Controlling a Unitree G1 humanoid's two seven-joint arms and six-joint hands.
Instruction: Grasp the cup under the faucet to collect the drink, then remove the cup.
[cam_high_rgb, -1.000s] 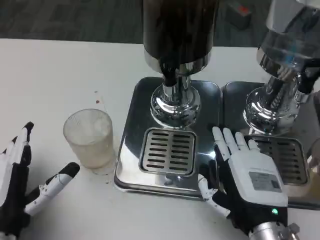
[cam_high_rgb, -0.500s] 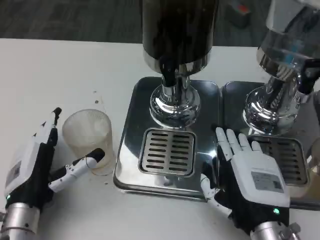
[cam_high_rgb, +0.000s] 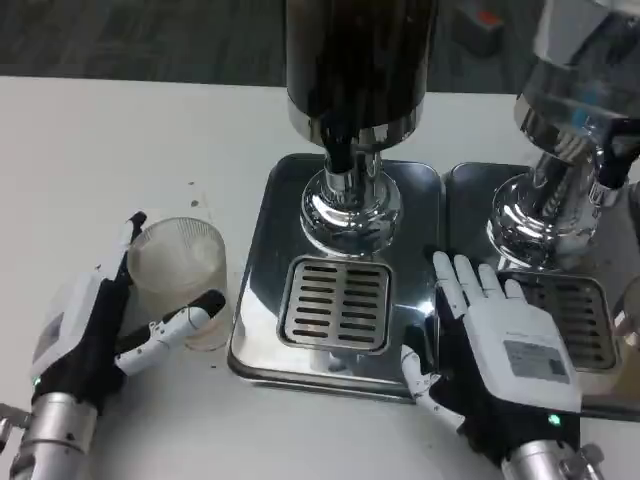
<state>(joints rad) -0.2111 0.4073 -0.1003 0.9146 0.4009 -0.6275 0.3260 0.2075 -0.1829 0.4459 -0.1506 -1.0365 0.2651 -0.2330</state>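
Observation:
A frosted, empty-looking cup (cam_high_rgb: 180, 265) stands upright on the white table, left of the steel drip tray (cam_high_rgb: 262, 230) and not under the faucet (cam_high_rgb: 340, 155). My left hand (cam_high_rgb: 90, 335) is around it from the near left. Its fingers lie along the cup's left side and its thumb reaches across the lower front. The cup still rests on the table, and I cannot make out a firm grip. My right hand (cam_high_rgb: 510, 360) lies flat, fingers apart, on the near right corner of the tray, holding nothing.
The dark drink dispenser (cam_high_rgb: 355, 60) rises over the slotted grate (cam_high_rgb: 338, 303). A second, clear dispenser (cam_high_rgb: 580, 80) with its own grate (cam_high_rgb: 580, 320) stands to the right. Small reddish drops mark the table (cam_high_rgb: 195, 195) behind the cup.
My left hand has moved forward and right from the table's near left edge until it is around the cup. The cup and my right hand have stayed put.

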